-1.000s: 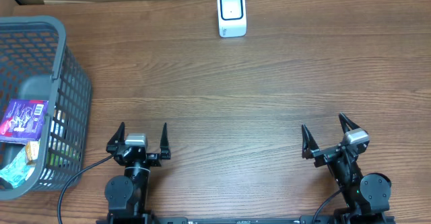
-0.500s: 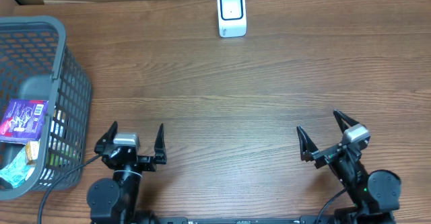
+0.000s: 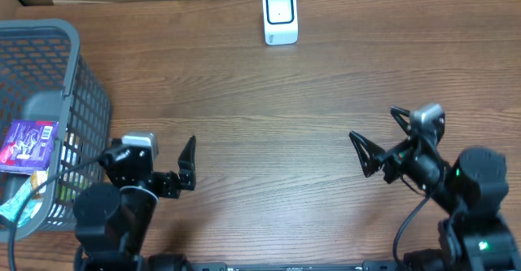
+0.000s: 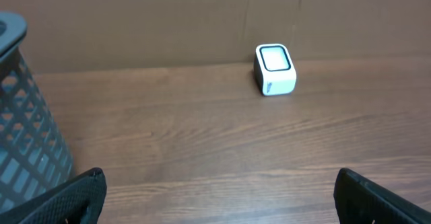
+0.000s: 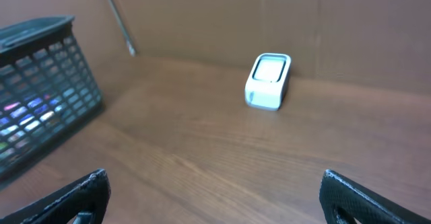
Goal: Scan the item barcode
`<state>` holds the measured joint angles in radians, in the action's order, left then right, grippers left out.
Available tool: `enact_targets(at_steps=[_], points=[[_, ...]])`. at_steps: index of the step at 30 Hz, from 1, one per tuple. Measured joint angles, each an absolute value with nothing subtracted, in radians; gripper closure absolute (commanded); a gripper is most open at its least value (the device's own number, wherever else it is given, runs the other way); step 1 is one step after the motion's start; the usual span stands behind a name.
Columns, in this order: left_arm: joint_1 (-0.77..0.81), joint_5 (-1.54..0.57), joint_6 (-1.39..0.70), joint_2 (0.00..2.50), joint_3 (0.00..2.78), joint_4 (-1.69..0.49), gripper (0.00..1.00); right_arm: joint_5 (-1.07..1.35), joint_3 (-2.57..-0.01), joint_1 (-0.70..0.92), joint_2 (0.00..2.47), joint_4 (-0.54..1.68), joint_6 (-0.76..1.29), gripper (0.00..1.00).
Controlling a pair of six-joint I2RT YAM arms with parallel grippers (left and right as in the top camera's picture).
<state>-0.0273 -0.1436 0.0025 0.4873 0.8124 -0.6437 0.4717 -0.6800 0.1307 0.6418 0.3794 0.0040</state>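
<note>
The scanner (image 3: 280, 16) stands at the far edge of the wooden counter (image 3: 260, 100), roughly midway across and close to the brown back wall. It is a small white block with rounded corners. Its dark-rimmed window is on the upper face, looking up and a little toward the arms. Seen from overhead, its long axis runs from far to near rather than across the counter. In the left wrist view the scanner (image 4: 275, 69) sits right of centre, with a white side wall showing below the window. In the right wrist view the scanner (image 5: 268, 81) appears turned slightly, its window facing up and toward the camera.

The grey mesh basket (image 3: 77, 51) sits at the counter's left edge, well apart from the scanner. Inside it lies a purple packet (image 3: 28, 143), flat side up, with its long axis roughly across the view and a little tilted. The print on it is too small to read. A teal packet (image 3: 15, 210) lies nearer the basket's near corner.

The left end effector (image 3: 151, 150) hovers just beside the basket's right wall with its fingers spread wide and nothing between them. In its own view the two dark fingertips (image 4: 77, 194) stand at opposite edges with bare counter between. The right end effector (image 3: 373, 123) hangs over the counter's right half, angled toward the far left, fingers (image 3: 361, 147) wide apart and holding nothing. Its camera shows the same wide gap, with the basket (image 5: 40, 89) at left.
</note>
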Motion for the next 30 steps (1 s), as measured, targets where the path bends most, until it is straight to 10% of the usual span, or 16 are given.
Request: enact_targets(at_steps=[17, 30], points=[[-0.027, -0.195, -0.024, 1.025, 1.543, -1.241, 0.01, 0.501, -1.202, 0.130, 1.023, 0.891, -0.001, 0.00], [-0.028, -0.266, -0.046, 1.164, 1.652, -1.250, 0.03, 0.571, -1.216, 0.131, 1.026, 0.912, 0.000, 0.00]])
